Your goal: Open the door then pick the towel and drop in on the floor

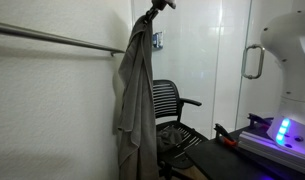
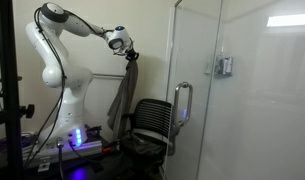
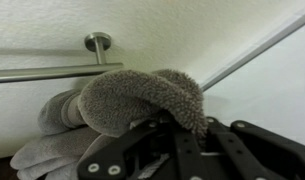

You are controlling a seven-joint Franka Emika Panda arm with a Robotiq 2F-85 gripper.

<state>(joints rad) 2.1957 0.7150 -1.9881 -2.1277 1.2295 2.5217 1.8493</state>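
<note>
i've got the gripper clenched on the top of the grey towel. it hangs limp from the jaws, up high beside the wall rail. the door stands behind the chair.

The towel is cut off at the bottom edge.
</note>
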